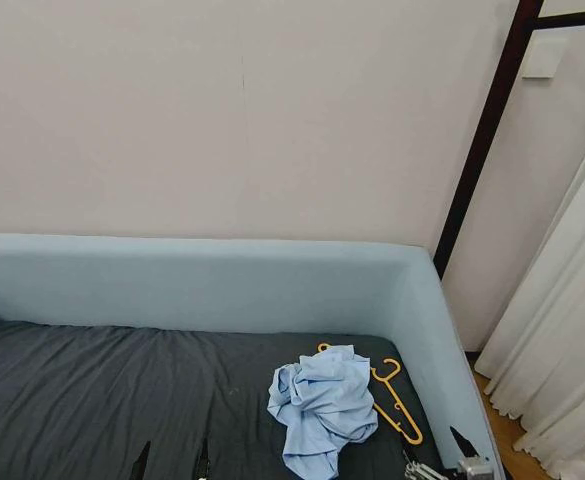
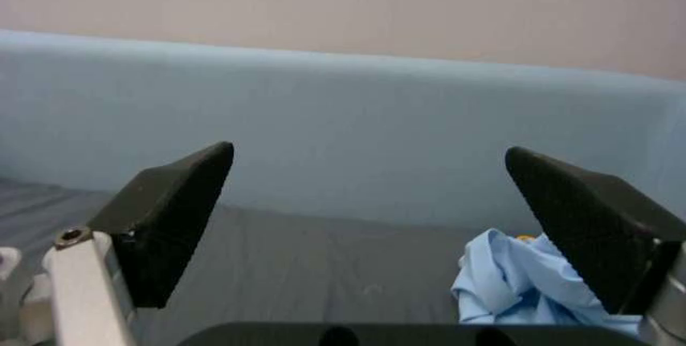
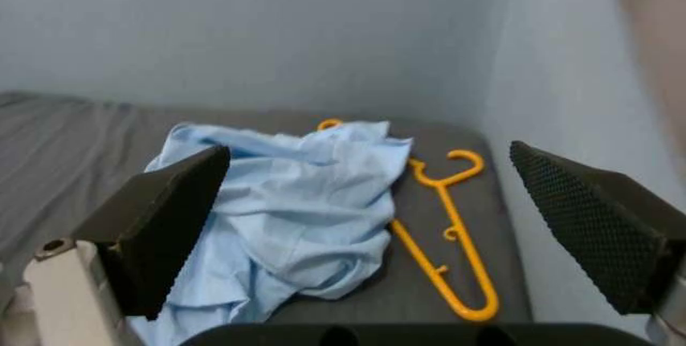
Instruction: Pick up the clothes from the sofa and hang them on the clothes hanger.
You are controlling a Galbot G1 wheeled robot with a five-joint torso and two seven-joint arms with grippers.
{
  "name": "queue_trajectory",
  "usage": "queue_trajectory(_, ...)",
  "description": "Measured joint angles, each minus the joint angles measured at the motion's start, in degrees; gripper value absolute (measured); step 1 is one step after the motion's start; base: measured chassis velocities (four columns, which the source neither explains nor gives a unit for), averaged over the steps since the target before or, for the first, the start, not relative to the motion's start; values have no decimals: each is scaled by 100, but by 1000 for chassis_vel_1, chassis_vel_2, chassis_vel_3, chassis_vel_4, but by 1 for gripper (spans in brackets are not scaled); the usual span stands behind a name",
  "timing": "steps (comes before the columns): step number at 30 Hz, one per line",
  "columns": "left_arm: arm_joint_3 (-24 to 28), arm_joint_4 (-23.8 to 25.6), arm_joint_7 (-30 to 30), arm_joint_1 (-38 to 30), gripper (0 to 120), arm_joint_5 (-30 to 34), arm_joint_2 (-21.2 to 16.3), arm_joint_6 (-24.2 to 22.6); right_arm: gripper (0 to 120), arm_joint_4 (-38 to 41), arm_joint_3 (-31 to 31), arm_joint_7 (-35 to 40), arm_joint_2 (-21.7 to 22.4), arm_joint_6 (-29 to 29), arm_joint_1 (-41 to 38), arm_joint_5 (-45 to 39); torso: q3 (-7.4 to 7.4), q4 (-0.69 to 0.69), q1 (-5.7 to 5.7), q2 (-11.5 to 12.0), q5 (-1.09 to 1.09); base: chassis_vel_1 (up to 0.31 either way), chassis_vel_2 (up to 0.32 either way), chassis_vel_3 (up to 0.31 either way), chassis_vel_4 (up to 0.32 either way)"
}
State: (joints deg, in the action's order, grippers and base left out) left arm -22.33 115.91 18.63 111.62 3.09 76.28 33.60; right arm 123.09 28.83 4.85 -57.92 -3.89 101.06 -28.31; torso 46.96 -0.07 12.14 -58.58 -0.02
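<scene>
Since no cloth is held by either pincer, the step in hand is judged to be the approach before the first pick. From the head view, a crumpled light-blue cloth shirt [image 1: 322, 410] is seen lying on the dark grey seat of a pale-blue upholstered sofa [image 1: 222, 280], close to its right-hand armrest. A thin orange plastic clothes hanger [image 1: 397, 405] is laid flat just beside the shirt on the armrest side, with one end passing under the cloth. The left pincer [image 1: 170, 465] is found at the lower edge over bare seat, apart from the shirt. The right pincer [image 1: 437, 452] is found at the lower right, near the hanger's lower end.

From the left wrist view, the left pincer [image 2: 370, 157] is shown spread wide with nothing between its black fingers, and the shirt [image 2: 515, 282] is glimpsed beyond one of them.

From the right wrist view, the right pincer [image 3: 370, 153] is likewise spread wide and empty, and the shirt [image 3: 289, 209] and hanger [image 3: 451, 258] are both framed between its fingers.

For the next move, a descent onto a raised fold of the shirt is called for, kept away from the hanger so that it is not dragged along. The right pincer is judged the better placed.
</scene>
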Motion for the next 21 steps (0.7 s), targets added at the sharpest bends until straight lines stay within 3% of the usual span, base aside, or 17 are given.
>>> queue_trajectory(3,-40,-24,35,63,100,-4,74,1,100,-211,-133,-208,520,-354,-391,-320,0,-2,0,0,-1,0,0,0,0)
queue_trajectory(6,-84,-34,44,191,100,-52,224,17,100,-672,-776,-461,1220,-523,-1271,-583,0,1,0,0,-3,0,0,0,0)
queue_trajectory(7,-84,-34,44,191,100,-52,224,17,100,-672,-776,-461,1220,-523,-1271,-583,0,1,0,0,-3,0,0,0,0)
queue_trajectory(10,-101,-48,38,311,100,-171,394,24,100,-1348,-1881,-682,1509,-550,-2459,-764,0,0,1,0,0,0,0,0,0)
queue_trajectory(11,-101,-48,38,311,100,-171,394,24,100,-1348,-1881,-682,1509,-550,-2459,-764,0,0,1,0,0,0,0,0,0)
queue_trajectory(15,-113,-104,38,403,100,-271,661,22,100,-2191,-3182,-797,1393,-553,-3913,-746,0,1,1,1,-2,0,0,0,0)
queue_trajectory(16,-113,-104,38,403,100,-271,661,22,100,-2191,-3182,-797,1393,-553,-3913,-746,0,1,1,1,-2,0,0,0,0)
queue_trajectory(20,-151,-110,34,521,100,-374,930,22,100,-3005,-4272,-891,944,-544,-4963,-328,0,-1,1,1,1,0,0,0,0)
queue_trajectory(21,-151,-110,34,521,100,-374,930,22,100,-3005,-4272,-891,944,-544,-4963,-328,0,-1,1,1,1,0,0,0,0)
